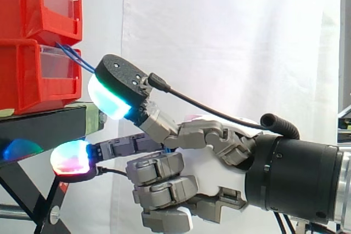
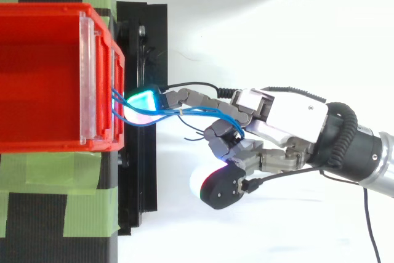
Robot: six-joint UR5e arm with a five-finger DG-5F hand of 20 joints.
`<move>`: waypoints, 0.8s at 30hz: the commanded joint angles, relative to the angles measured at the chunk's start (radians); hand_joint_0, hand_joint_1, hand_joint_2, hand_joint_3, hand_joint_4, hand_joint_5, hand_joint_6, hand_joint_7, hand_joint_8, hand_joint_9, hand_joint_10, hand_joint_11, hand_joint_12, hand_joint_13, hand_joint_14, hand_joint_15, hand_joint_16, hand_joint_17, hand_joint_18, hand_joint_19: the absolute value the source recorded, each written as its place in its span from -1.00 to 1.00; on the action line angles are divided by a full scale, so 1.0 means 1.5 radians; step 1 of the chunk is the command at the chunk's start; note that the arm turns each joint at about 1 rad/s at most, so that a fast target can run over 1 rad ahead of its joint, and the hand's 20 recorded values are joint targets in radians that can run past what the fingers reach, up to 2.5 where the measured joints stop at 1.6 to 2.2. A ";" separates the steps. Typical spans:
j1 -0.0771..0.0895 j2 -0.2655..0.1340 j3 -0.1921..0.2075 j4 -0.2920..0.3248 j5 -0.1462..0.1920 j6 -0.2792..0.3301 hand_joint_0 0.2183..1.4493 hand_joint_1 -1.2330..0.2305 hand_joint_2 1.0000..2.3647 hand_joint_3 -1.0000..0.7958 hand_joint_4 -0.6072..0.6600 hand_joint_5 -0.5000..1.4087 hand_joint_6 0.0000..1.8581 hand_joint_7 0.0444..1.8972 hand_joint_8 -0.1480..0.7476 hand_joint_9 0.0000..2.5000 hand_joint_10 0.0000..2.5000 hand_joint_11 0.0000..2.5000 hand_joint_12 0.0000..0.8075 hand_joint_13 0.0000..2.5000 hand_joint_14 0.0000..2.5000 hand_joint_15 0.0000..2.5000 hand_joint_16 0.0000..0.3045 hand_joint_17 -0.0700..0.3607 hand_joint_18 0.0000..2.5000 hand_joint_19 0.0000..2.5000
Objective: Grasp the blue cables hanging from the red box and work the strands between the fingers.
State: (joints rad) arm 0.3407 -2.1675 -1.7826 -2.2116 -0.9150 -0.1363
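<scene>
Thin blue cables (image 2: 196,113) come out of the front of the red box (image 2: 43,78) and run right, along an outstretched finger and in between the curled fingers of my hand (image 2: 289,115). In the side view the blue cables (image 1: 74,57) leave the gap between the stacked red boxes (image 1: 27,80) just above the thumb's green-white pad (image 1: 109,100). My hand (image 1: 208,157) reaches in from the right, level with the black stand (image 1: 44,124). One finger points straight at the stand, its pad (image 1: 71,157) glowing red and blue. The other fingers are curled, with the strands caught among them.
Two red bins are stacked on the black stand at the left, the upper bin (image 1: 33,4) with a clear front panel. Green tape (image 2: 55,195) covers the surface under the bin. A white curtain hangs behind, and open space lies to the right of the stand.
</scene>
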 commanded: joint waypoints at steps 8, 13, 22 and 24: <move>0.001 0.000 0.000 -0.040 0.001 0.000 -0.14 -0.06 -1.00 -1.00 0.40 -0.60 -0.99 -0.33 0.14 -0.32 1.00 0.86 0.00 -0.18 1.00 0.17 -0.62 -0.07 0.14 0.18; 0.000 0.000 0.000 -0.048 0.002 -0.001 -0.15 -0.06 -1.00 -1.00 0.40 -0.60 -0.99 -0.32 0.14 -0.33 1.00 0.85 0.00 -0.18 1.00 0.16 -0.62 -0.07 0.14 0.18; 0.000 0.000 0.000 -0.067 0.001 0.000 -0.15 -0.06 -1.00 -1.00 0.40 -0.60 -0.99 -0.33 0.14 -0.33 1.00 0.83 0.01 -0.19 1.00 0.17 -0.62 -0.07 0.13 0.18; 0.000 0.000 0.000 -0.071 0.002 -0.001 -0.15 -0.06 -1.00 -1.00 0.40 -0.60 -0.99 -0.33 0.14 -0.33 1.00 0.84 0.00 -0.19 1.00 0.16 -0.62 -0.07 0.13 0.17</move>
State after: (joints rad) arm 0.3411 -2.1675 -1.7825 -2.3088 -0.9138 -0.1366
